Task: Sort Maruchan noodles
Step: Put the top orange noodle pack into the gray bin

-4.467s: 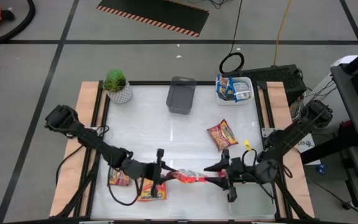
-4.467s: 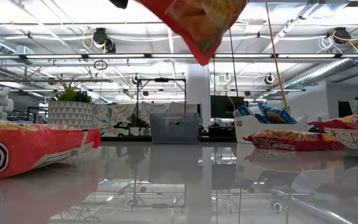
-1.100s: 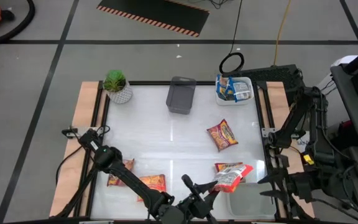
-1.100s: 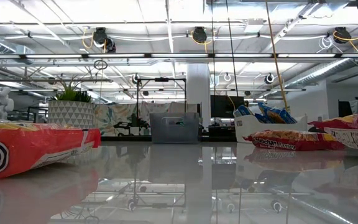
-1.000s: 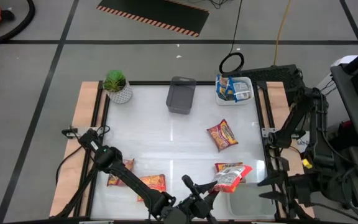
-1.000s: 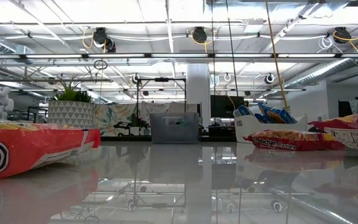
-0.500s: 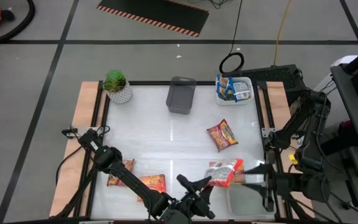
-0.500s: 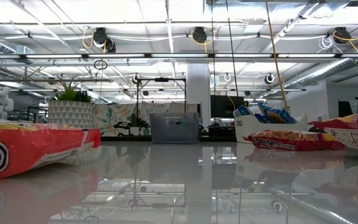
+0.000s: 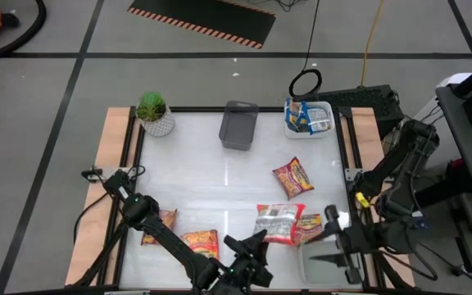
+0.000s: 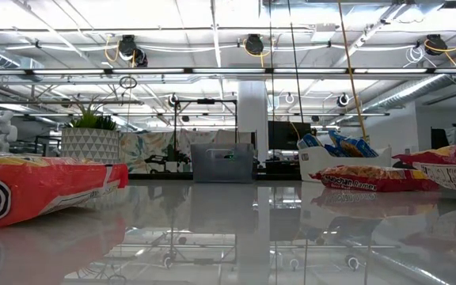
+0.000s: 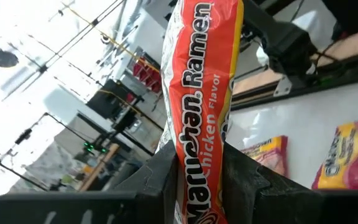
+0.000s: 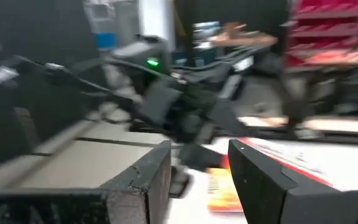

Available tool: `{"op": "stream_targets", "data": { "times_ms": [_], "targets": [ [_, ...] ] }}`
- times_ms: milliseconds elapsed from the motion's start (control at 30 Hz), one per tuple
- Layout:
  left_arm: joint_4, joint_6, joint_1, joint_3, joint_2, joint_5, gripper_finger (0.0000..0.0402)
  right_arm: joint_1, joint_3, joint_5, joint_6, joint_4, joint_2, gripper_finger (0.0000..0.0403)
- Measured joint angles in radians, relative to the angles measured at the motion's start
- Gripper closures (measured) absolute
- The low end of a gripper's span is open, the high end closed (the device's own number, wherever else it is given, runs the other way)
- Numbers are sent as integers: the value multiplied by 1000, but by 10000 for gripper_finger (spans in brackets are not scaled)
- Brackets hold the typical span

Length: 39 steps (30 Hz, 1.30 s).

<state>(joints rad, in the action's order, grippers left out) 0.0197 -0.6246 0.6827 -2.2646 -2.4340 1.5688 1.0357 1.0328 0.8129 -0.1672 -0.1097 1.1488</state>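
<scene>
Carrying stage of the sort, by my reading. Table: white top, wooden side rails. Far edge holds a potted plant at the far-left corner, a grey tray mid-edge, a white tray at the far-right corner with blue packets already in it. A clear tray sits at the near-right corner.

Left gripper at the near edge, centre, fingers clamped on an orange chicken packet, held up off the surface, silvery back showing from above. Right gripper just beside it near the near-right corner, jaws apart, empty.

Loose packets: one right of centre, one by the held packet, two near the near-left corner.

Next move likely calls for bringing the right gripper to the held packet, closing it there, then releasing with the left. Which tray suits orange, cannot tell.
</scene>
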Motion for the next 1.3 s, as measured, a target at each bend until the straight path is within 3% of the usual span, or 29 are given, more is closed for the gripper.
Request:
{"op": "stream_targets", "data": {
  "times_ms": [100, 200, 400, 600, 833, 1067, 1300],
  "targets": [
    [-30, 0, -4, 0, 0, 1, 305, -22, -1, -80, -110, -30, 4, 247],
    [-41, 0, -10, 0, 0, 3, 305, -32, -1, -38, -189, -37, 6, 247],
    [-47, -34, -9, 0, 0, 3, 305, -33, -1, 40, -168, 47, 6, 247],
    [-46, -59, -12, 0, 0, 3, 305, -33, -1, 50, -4, 122, 6, 247],
    [-46, -28, -22, 0, 0, -36, 305, -22, -2, 20, 364, 284, 48, 247],
    [-48, 9, -26, 0, 0, -97, 305, -17, -2, 166, 702, 183, 155, 238],
    [-58, 33, -20, 0, 0, -96, 305, 18, -2, 209, 772, 123, 209, 181]
  ]
}}
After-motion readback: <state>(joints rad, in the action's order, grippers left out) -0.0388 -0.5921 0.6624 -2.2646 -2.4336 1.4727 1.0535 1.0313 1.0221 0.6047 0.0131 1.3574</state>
